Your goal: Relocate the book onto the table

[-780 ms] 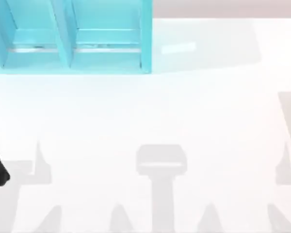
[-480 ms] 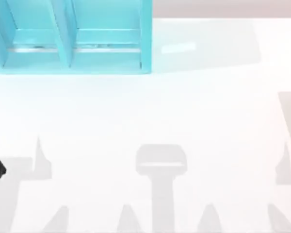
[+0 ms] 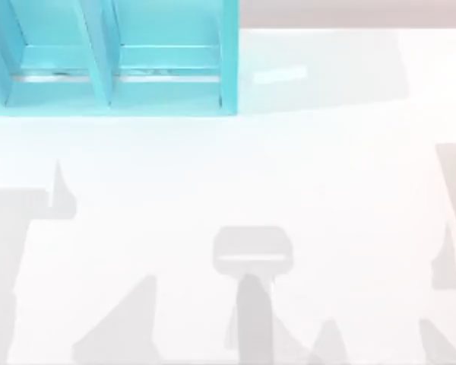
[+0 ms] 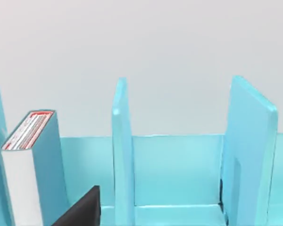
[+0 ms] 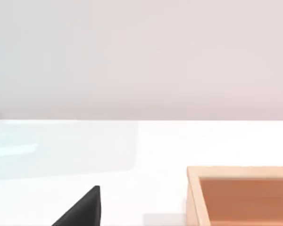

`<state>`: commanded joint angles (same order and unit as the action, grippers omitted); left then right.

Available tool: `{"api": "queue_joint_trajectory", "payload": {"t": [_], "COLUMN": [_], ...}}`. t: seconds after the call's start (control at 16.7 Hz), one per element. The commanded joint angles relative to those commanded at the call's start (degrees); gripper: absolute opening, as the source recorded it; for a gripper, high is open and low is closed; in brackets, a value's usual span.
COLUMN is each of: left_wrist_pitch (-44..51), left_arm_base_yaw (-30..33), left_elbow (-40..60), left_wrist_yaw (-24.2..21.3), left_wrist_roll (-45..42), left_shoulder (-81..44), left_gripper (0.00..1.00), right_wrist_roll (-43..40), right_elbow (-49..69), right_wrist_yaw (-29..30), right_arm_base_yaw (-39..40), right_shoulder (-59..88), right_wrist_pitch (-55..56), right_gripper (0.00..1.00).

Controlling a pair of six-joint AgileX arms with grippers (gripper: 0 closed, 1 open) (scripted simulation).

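The step in hand seems the approach: the thick light teal book with white page edges [image 4: 26,165] stands upright inside the teal shelf unit [image 4: 179,169], left of its divider, and the left end effector [image 4: 80,212], whose spread I cannot tell, must next reach it.

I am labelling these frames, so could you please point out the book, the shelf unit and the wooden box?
book [image 4: 23,183], left wrist view, on its white page edges.
shelf unit [image 3: 229,57], top view, on its right end wall.
wooden box [image 5: 236,171], right wrist view, on its near rim.
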<state>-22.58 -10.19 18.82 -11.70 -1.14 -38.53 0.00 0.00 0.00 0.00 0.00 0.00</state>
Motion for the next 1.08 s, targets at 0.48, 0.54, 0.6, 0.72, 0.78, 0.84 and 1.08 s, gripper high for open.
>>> {"api": "queue_joint_trajectory", "payload": {"t": [0.48, 0.54, 0.6, 0.72, 0.78, 0.84, 1.08], "left_wrist_pitch": [-24.1, -26.8, -29.5, -34.2, -36.2, -38.1, -42.3], "left_arm_base_yaw": [-11.5, -12.8, -14.1, -16.4, -17.4, -18.2, -20.2], "left_elbow": [19.8, 22.0, 24.2, 28.1, 29.8, 31.4, 34.9], "left_wrist_yaw": [-13.7, -15.1, -16.5, -18.8, -19.8, -20.7, -22.5], "left_wrist_roll": [-1.7, -1.9, -2.2, -2.7, -2.9, -3.1, -3.7], "left_shoulder": [-52.3, -58.1, -63.6, -73.1, -77.0, -80.3, -87.2], "left_gripper": [1.0, 1.0, 1.0, 1.0, 1.0, 1.0, 1.0], "right_wrist_roll": [0.0, 0.0, 0.0, 0.0, 0.0, 0.0, 0.0], "right_elbow": [0.0, 0.0, 0.0, 0.0, 0.0, 0.0, 0.0], "right_wrist_yaw": [0.0, 0.0, 0.0, 0.0, 0.0, 0.0, 0.0], "right_arm_base_yaw": [0.0, 0.0, 0.0, 0.0, 0.0, 0.0, 0.0], "right_shoulder": [0.0, 0.0, 0.0, 0.0, 0.0, 0.0, 0.0], "right_wrist_pitch": [0.0, 0.0, 0.0, 0.0, 0.0, 0.0, 0.0], "right_gripper": [1.0, 1.0, 1.0, 1.0, 1.0, 1.0, 1.0]}}
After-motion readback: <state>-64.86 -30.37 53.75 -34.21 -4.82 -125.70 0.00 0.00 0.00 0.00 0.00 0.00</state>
